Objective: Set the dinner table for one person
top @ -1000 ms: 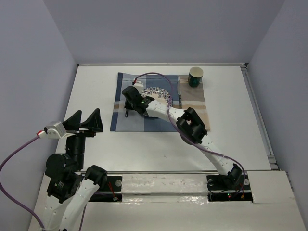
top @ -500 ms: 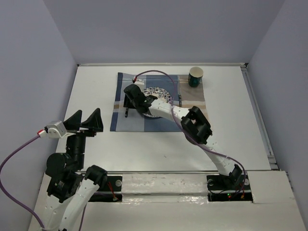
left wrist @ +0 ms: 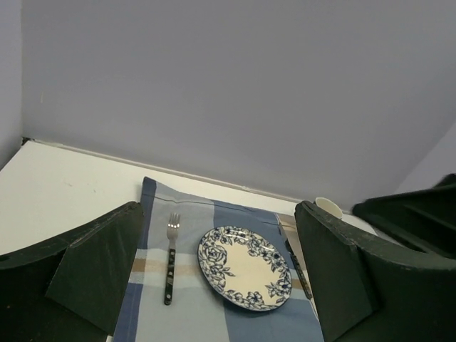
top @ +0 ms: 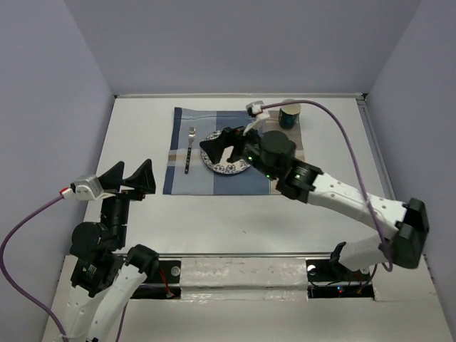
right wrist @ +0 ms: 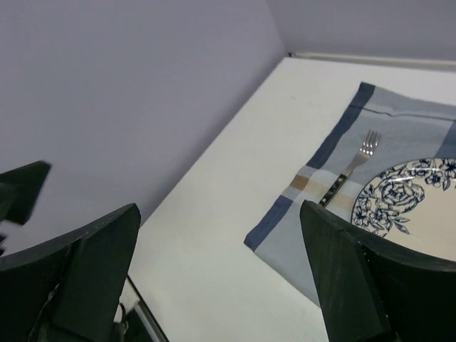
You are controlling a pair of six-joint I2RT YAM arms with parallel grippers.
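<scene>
On the white dinner table [top: 142,121] lies a blue-and-tan plaid placemat [top: 214,182]. A fork [top: 189,148] with a dark handle rests on it, left of a blue-flowered plate [top: 226,168]. My right gripper [top: 217,144] hovers open over the plate's left part, holding nothing. The left gripper [top: 132,174] stands open and empty, raised over the table's near left. In the left wrist view the fork [left wrist: 170,263], plate [left wrist: 246,267] and a knife [left wrist: 298,267] to the plate's right lie side by side. The right wrist view shows the fork [right wrist: 349,167] and plate [right wrist: 410,199] below my open jaws.
A green cup [top: 290,114] with a pale inside stands at the placemat's far right corner. Pale lavender walls close in the table at the back and both sides. The right arm reaches over the placemat's right half and hides the knife from above.
The right gripper opened, left the fork lying left of the plate, and drew back to the right and upward as its arm swung right. The left arm has hardly moved.
</scene>
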